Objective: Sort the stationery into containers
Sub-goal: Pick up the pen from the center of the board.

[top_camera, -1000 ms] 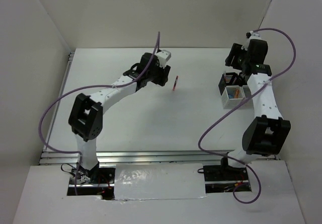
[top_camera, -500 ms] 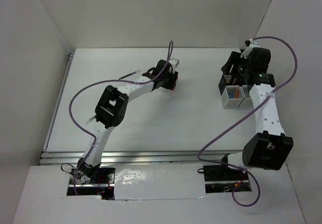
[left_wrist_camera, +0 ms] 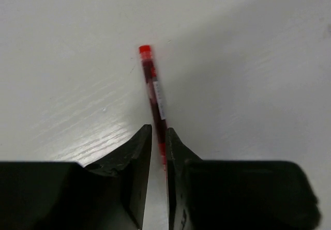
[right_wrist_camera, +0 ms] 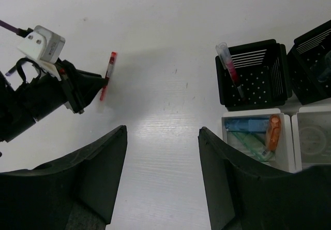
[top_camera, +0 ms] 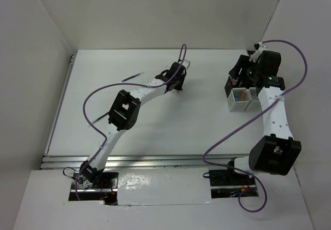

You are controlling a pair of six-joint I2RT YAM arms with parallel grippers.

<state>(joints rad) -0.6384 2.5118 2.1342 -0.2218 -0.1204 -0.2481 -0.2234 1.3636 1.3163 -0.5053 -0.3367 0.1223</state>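
Note:
A red pen (left_wrist_camera: 154, 93) lies on the white table. My left gripper (left_wrist_camera: 159, 137) is down at its near end. The jaws stand narrowly around the pen, which rests against the right finger. The right wrist view shows the same pen (right_wrist_camera: 107, 75) sticking out past the left gripper (right_wrist_camera: 85, 88). My right gripper (right_wrist_camera: 163, 131) is wide open and empty, above the table left of the containers. A black bin (right_wrist_camera: 276, 75) holds a pink-tipped pen (right_wrist_camera: 229, 67). A white bin (right_wrist_camera: 253, 113) holds a blue marker (right_wrist_camera: 243, 125), a green tube (right_wrist_camera: 251, 144) and an orange piece (right_wrist_camera: 273, 129).
A second black bin (right_wrist_camera: 315, 59) and a second white bin (right_wrist_camera: 313, 117) stand to the right of those. In the top view the bin cluster (top_camera: 240, 93) sits at the far right. Two thin dark pens (top_camera: 133, 76) (top_camera: 101, 118) lie on the left of the table.
My left arm has stretched out to the right and brought its gripper down over the red pen. The right arm has shifted slightly by the bins.

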